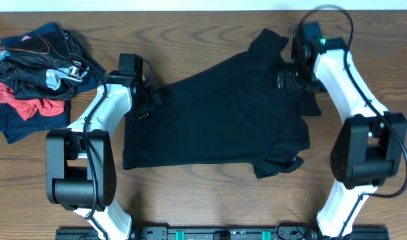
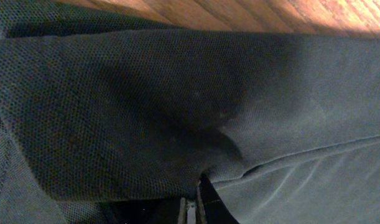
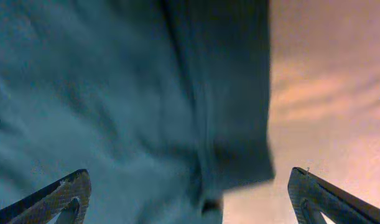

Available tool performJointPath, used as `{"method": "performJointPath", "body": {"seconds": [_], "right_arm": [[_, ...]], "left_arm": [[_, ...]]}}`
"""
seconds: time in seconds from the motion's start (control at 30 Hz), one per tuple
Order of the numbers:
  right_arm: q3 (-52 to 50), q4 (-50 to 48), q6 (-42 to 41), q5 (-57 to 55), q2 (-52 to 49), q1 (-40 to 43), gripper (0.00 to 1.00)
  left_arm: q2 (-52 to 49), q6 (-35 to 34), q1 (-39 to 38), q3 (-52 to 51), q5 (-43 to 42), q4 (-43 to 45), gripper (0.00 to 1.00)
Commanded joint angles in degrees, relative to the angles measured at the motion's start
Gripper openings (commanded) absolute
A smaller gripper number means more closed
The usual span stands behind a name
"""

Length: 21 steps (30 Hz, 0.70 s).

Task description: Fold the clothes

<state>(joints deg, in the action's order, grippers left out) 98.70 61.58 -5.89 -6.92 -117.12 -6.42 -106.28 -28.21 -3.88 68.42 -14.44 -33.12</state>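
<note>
A large black T-shirt (image 1: 216,113) lies spread and rumpled across the middle of the wooden table. My left gripper (image 1: 148,100) is at the shirt's left edge, shut on a pinch of the cloth. In the left wrist view the black fabric (image 2: 177,112) fills the frame and runs down into the closed left gripper (image 2: 191,211). My right gripper (image 1: 288,75) hovers over the shirt's upper right part, near a sleeve. In the right wrist view it (image 3: 188,176) stands wide open above the cloth's edge (image 3: 115,93), holding nothing.
A heap of other garments (image 1: 36,73), black, red and navy, lies at the table's far left corner. Bare wood (image 1: 210,200) runs along the front of the table, with the arm bases (image 1: 223,233) at the near edge.
</note>
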Motion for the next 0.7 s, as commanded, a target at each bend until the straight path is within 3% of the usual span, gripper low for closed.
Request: {"method": "performJointPath", "body": {"seconds": [0.0, 0.07, 0.1, 0.17, 0.33, 0.4, 0.43, 0.47, 0.67], "right_arm": [[9.5, -0.3, 2.0, -0.8, -3.5, 0.1, 0.93], [14.1, -0.5, 2.7, -0.8, -5.6, 0.1, 0.64], [15.9, -0.7, 2.9, -0.6, -6.5, 0.1, 0.61], [19.7, -0.9, 3.4, -0.4, -8.3, 0.0, 0.76], [22.2, 0.1, 3.4, 2.1, -11.4, -0.5, 0.98], [22.2, 0.9, 3.4, 2.0, -12.9, -1.2, 0.94], [22.2, 1.3, 3.4, 2.0, -13.8, -1.7, 0.83], [22.2, 1.7, 3.4, 2.0, -14.9, -2.3, 0.77], [22.2, 1.4, 3.4, 0.6, -20.6, -5.6, 0.88]], "left_arm": [[0.0, 0.7, -0.1, 1.4, 0.7, -0.2, 0.06], [0.0, 0.7, -0.1, 1.4, 0.7, -0.2, 0.06], [0.0, 0.7, -0.1, 1.4, 0.7, -0.2, 0.06], [0.0, 0.8, -0.1, 1.4, 0.7, -0.1, 0.06], [0.0, 1.5, -0.1, 1.4, 0.7, -0.2, 0.06], [0.0, 1.6, -0.1, 1.4, 0.7, -0.2, 0.06], [0.0, 1.6, -0.1, 1.4, 0.7, -0.1, 0.06], [0.0, 1.6, -0.1, 1.4, 0.7, -0.1, 0.06], [0.0, 1.6, -0.1, 1.4, 0.7, 0.0, 0.06]]}}
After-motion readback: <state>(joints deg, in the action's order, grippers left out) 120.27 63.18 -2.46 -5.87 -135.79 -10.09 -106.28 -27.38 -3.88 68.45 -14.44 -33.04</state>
